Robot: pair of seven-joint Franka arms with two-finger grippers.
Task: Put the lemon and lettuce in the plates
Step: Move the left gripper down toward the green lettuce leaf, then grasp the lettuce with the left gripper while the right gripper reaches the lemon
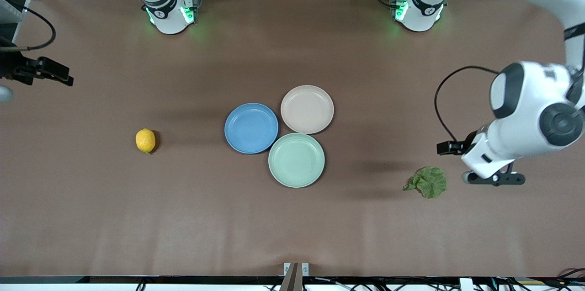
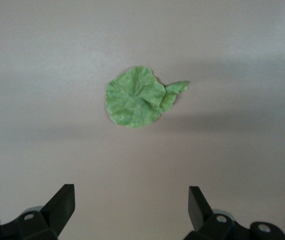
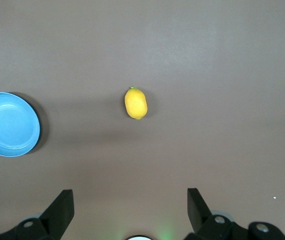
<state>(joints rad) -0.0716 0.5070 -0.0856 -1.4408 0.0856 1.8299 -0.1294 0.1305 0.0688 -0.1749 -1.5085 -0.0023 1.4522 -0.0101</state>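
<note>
The lemon (image 1: 145,140) lies on the brown table toward the right arm's end; it also shows in the right wrist view (image 3: 136,103). The lettuce (image 1: 428,182) lies toward the left arm's end and shows in the left wrist view (image 2: 136,97). The blue plate (image 1: 251,128) and the beige-pink plate (image 1: 307,109) sit side by side mid-table, both empty. My left gripper (image 1: 494,179) (image 2: 131,192) is open and empty, up in the air beside the lettuce. My right gripper (image 1: 57,73) (image 3: 130,196) is open and empty, high over the table's right-arm end, apart from the lemon.
A mint-green plate (image 1: 296,160), empty, touches the other two plates and lies nearer to the front camera. The blue plate's rim also shows in the right wrist view (image 3: 32,125). Both arm bases (image 1: 171,12) (image 1: 418,7) stand along the table's back edge.
</note>
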